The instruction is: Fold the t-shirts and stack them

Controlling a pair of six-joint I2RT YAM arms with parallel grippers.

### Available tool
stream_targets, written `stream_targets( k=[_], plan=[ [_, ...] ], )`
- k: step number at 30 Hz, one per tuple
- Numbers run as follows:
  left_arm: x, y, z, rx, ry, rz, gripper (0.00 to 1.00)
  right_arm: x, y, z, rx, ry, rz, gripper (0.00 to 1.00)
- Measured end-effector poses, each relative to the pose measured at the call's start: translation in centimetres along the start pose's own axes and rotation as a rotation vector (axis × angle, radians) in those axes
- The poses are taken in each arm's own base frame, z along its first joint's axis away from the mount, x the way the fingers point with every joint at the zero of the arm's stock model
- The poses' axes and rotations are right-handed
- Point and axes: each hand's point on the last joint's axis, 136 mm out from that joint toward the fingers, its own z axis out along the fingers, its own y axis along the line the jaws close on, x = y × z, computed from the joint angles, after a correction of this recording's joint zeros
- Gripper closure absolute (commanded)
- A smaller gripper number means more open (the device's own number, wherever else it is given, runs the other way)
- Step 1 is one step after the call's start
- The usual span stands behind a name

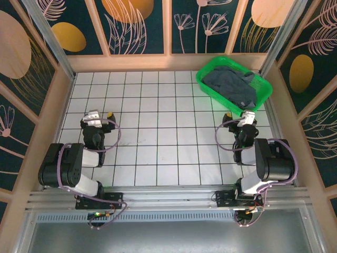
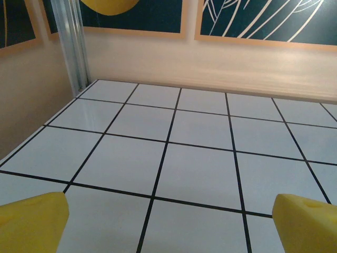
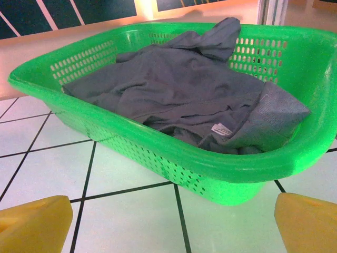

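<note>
Left claw (image 2: 168, 221), right claw (image 3: 168, 224) gaping empty, t-shirts (image 3: 179, 89) heaped in basket (image 3: 210, 168), label (image 3: 221, 129) unreadable

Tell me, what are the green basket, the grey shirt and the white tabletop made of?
Green basket: glossy moulded plastic, by its shiny rim and regular slotted walls. Grey t-shirt: soft matte cloth, probably cotton knit; it crumples in folds and bears a sewn label. Tabletop: smooth, faintly reflective white surface with black grid lines; tile or printed laminate, I cannot tell.
</note>
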Motion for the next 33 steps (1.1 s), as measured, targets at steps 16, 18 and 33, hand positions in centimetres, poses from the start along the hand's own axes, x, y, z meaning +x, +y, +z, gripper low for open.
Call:
stream_targets(
  k=[16, 18, 33],
  plan=[
    [0.0, 0.0, 0.0, 0.000, 0.000, 0.000, 0.01, 0.0, 0.0, 0.0, 0.000, 0.000, 0.000, 0.01],
    [0.0, 0.0, 0.0, 0.000, 0.000, 0.000, 0.01, 0.0, 0.0, 0.0, 0.000, 0.000, 0.000, 0.01],
    [-9.9, -0.5, -1.1, -0.055, -0.156, -0.059, 0.01, -10.2, 2.4, 0.8, 0.028, -0.062, 0.077, 0.01]
  ],
)
